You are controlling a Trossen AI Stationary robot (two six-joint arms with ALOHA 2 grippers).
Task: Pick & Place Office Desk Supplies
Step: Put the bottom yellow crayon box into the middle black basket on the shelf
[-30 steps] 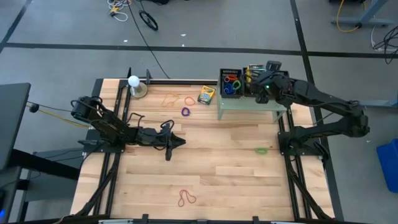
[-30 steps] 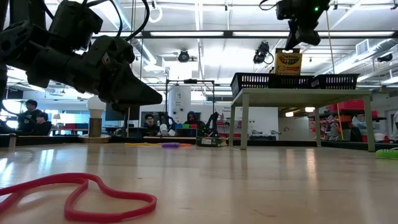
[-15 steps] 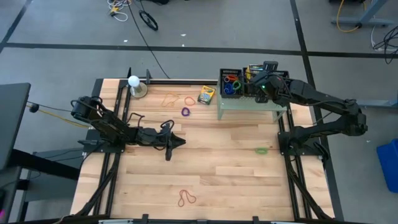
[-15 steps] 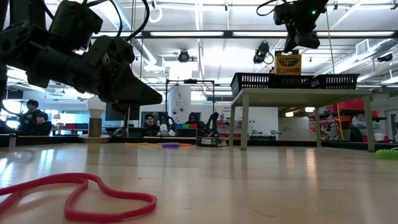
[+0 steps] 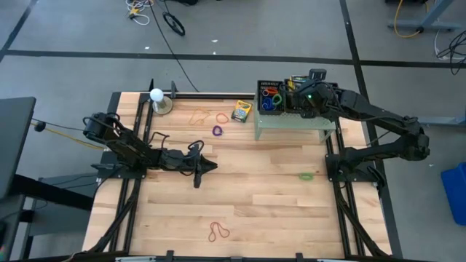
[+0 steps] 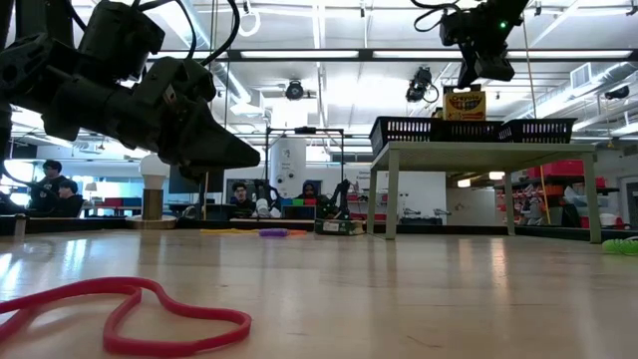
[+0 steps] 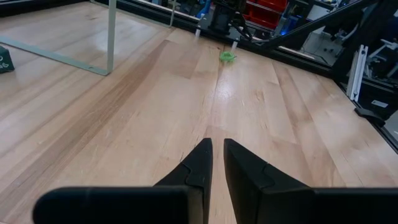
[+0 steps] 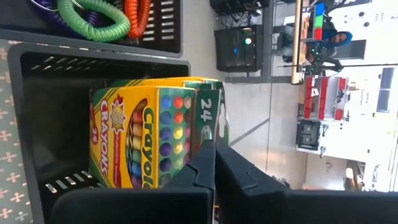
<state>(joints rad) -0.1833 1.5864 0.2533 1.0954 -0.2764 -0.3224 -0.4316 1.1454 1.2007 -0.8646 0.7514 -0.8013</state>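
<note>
A yellow-and-green crayon box stands upright in a black bin on the pale green stand. It also shows in the low view. A second box stands behind it. My right gripper is shut, right above the box's upper end. It also shows in the high view and the low view. My left gripper is slightly open and empty above mid-table. Another crayon box lies on the table. My right gripper comes from above, pointing down, with its shut fingertips at the upper end of the crayon box, by the green narrow side marked 24. The box stands upright in the bin. I cannot tell whether the fingertips touch it.
The neighbouring black bin holds coloured rings. On the table lie tan rubber bands, a purple ring, a green ring and a red band. A white ball on a base stands at the far left.
My right gripper has come down a little over the black bin, and the crayon box under it has sunk slightly lower into the bin while staying upright.
</note>
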